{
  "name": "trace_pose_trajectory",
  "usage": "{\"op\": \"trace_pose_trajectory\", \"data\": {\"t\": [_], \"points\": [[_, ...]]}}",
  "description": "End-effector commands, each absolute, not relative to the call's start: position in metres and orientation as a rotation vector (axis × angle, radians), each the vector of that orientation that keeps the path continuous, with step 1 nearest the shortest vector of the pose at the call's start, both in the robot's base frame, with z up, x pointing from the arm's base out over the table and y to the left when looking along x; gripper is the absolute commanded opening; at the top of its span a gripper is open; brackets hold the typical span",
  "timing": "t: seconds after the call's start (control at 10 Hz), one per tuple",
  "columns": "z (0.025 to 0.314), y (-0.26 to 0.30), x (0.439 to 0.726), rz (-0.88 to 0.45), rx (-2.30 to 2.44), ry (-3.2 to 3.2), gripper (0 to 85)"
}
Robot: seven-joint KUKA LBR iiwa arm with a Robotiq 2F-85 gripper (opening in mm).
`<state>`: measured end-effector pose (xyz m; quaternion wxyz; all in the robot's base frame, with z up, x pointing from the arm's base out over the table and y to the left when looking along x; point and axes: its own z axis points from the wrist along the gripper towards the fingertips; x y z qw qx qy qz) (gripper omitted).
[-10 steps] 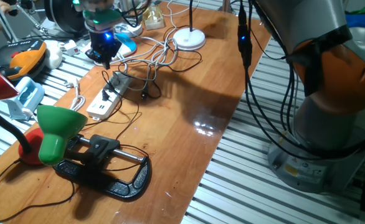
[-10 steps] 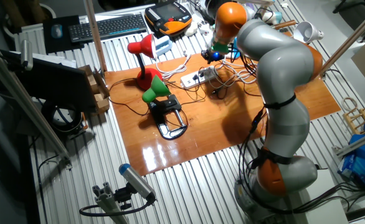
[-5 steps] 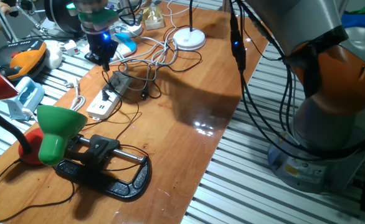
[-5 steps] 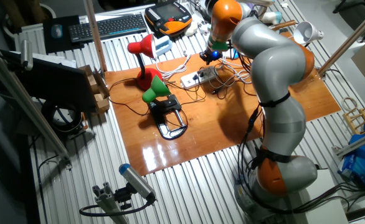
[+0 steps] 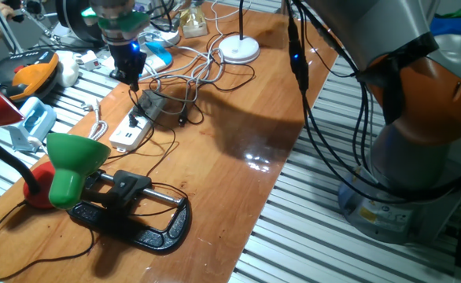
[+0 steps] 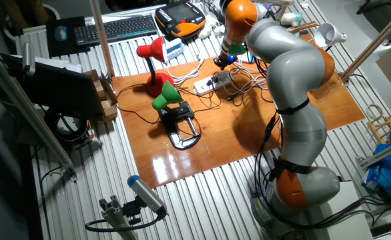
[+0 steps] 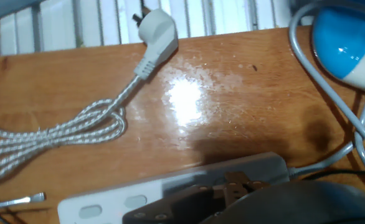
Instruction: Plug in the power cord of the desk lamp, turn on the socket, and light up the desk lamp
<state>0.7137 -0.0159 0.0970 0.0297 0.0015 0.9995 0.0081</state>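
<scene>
One fixed view sits low and close at the surface [image 5: 238, 118] end, looking along it past the green lamp [image 5: 73, 161]. The other fixed view looks down from high and far. Both share the socket [image 5: 136, 122]. The hand view looks steeply down, very near it.

On my feeds there's a green cone-shaded lamp [image 5: 71, 163] clipped in a black clamp [image 5: 136, 214] at the near end of the wooden table [image 5: 238, 118]. A red-shaded lamp [image 6: 151, 52] stands right behind it. Off the table I see a black keyboard [image 6: 119, 27] and an orange-and-black handheld controller [image 6: 181, 13]. Hand cam shows a blue-and-white rounded thing [image 7: 349, 43].
</scene>
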Motion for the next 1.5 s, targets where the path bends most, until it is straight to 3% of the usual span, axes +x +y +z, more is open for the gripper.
{"op": "trace_pose_trajectory", "data": {"t": [0.0,1.4], "points": [[0.095,-0.016,0.714,0.039,-0.038,3.084,0.0],[0.065,-0.015,0.707,0.017,-0.007,3.081,0.0]]}}
